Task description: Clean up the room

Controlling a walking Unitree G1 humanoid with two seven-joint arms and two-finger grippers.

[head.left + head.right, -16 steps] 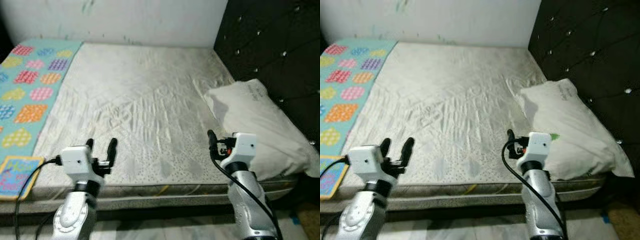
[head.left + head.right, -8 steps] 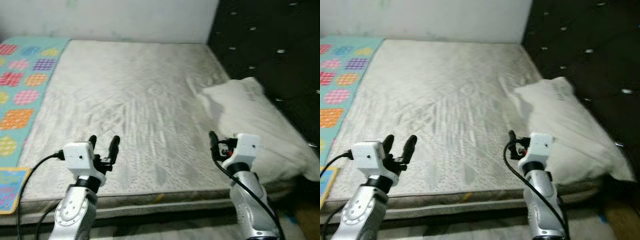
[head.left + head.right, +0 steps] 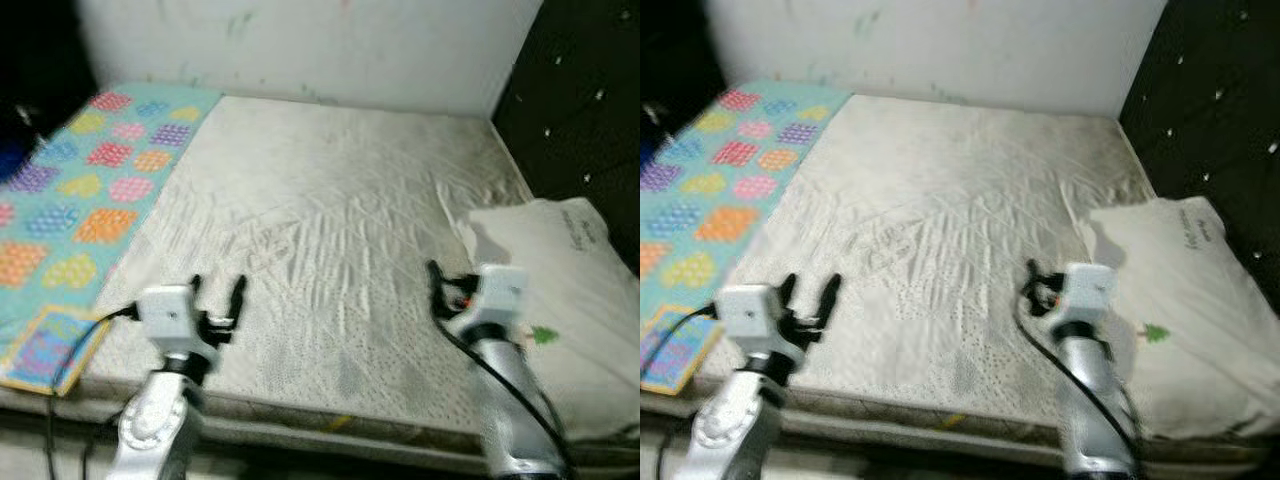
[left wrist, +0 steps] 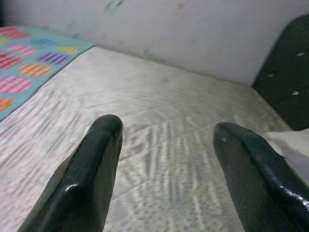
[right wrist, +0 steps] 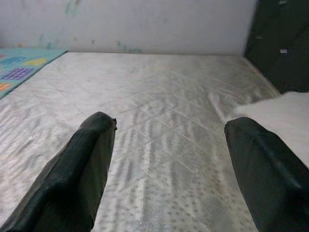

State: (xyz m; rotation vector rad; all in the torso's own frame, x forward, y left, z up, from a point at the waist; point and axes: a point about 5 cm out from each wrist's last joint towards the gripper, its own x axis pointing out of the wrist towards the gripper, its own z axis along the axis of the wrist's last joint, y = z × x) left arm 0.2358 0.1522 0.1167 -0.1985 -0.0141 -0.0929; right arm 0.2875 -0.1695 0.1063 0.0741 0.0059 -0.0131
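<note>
Two grippers, left [image 3: 218,296] and right [image 5: 169,159], hover over the near bed [image 3: 330,230] edge, fingers apart and empty, likely staged for a grab. Pillow [image 3: 560,290] lies at the right by the headboard [image 3: 590,90]; blanket [image 3: 90,180] covers the far-left side.
</note>
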